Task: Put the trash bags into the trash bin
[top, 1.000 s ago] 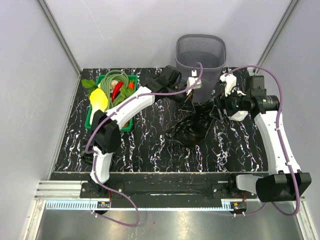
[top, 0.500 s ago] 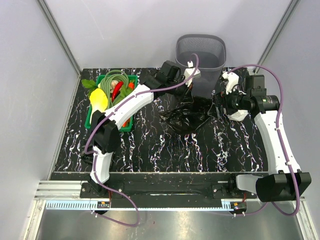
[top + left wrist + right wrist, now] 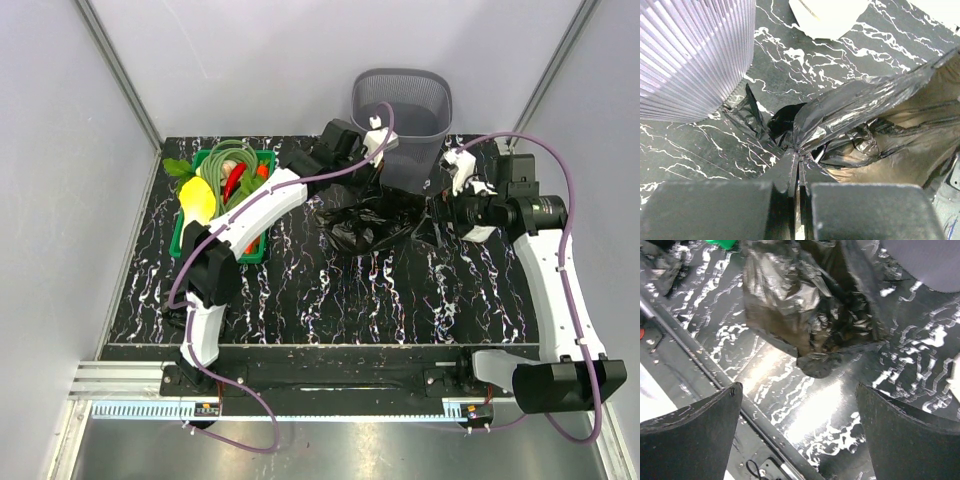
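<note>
The grey mesh trash bin stands at the back of the black marble table; its ribbed wall fills the upper left of the left wrist view. One crumpled black trash bag hangs and drags beside the bin's base. My left gripper is shut on a pinched fold of it, and the glossy film spreads away to the right. My right gripper stands wide open to the right of the bag, nothing between its fingers. The bag lies ahead of it, apart.
A green crate of vegetables sits at the table's left back. The bin's wall is close behind and to the left of the right gripper. White enclosure walls surround the table, and a metal rail runs along its near edge.
My left gripper has risen and pulled the bag back and left, up against the bin. My right gripper has opened fully and drawn slightly right, away from the bag.
</note>
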